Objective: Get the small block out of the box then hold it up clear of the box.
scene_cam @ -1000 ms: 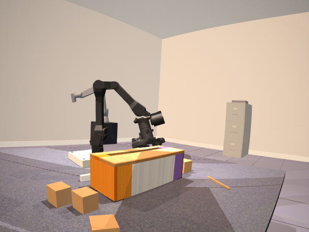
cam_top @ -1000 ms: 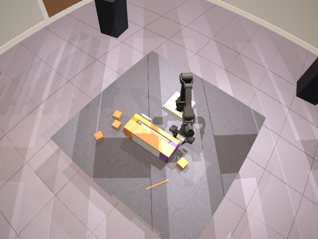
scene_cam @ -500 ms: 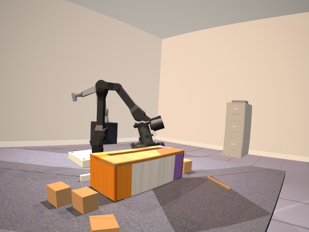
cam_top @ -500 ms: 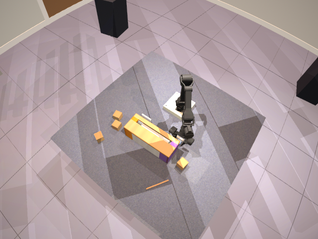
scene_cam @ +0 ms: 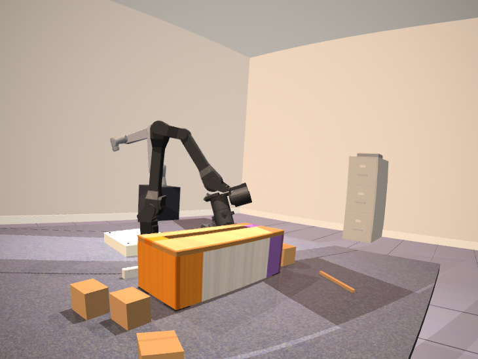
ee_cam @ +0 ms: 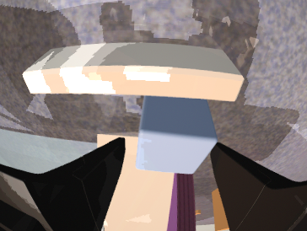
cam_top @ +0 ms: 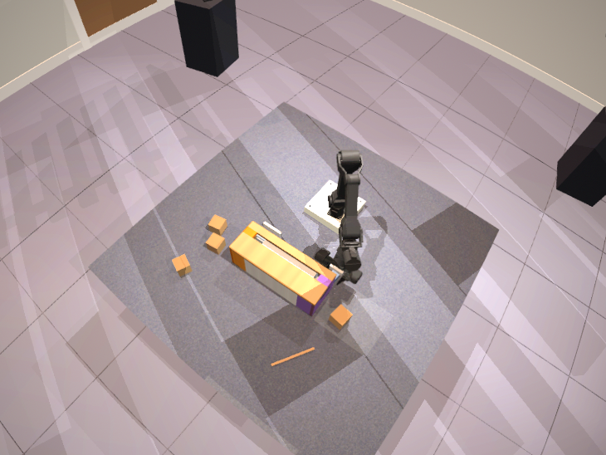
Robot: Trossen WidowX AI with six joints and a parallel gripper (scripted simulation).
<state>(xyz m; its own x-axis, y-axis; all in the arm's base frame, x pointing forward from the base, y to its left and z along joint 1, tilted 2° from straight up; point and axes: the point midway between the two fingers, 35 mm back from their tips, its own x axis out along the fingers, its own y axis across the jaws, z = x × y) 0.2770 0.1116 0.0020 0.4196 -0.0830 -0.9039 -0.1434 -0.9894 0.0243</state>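
The box (cam_top: pixel 279 271) (scene_cam: pixel 235 266) stands upright, with an orange end and a purple end. A small pale blue block (ee_cam: pixel 175 153) is outside the box, behind its purple end, between the box's pale wall (ee_cam: pixel 143 198) and a low pale bar (ee_cam: pixel 135 82). My gripper (ee_cam: pixel 169 147) (cam_top: pixel 339 270) is open and low, with its fingertips on either side of the block. The right fingertip is at or very near the block's edge; a narrow gap shows at the left one. In the exterior view the box hides the fingers and the block.
An orange cube (cam_top: pixel 340 316) (scene_cam: pixel 288 255) stands off the purple end. Several more cubes lie off the orange end, one of them here (cam_top: pixel 181 265). A thin orange stick (cam_top: pixel 292 356) (scene_cam: pixel 336 282) lies in front. Another pale bar (cam_top: pixel 271 228) (scene_cam: pixel 129 272) is behind the orange end.
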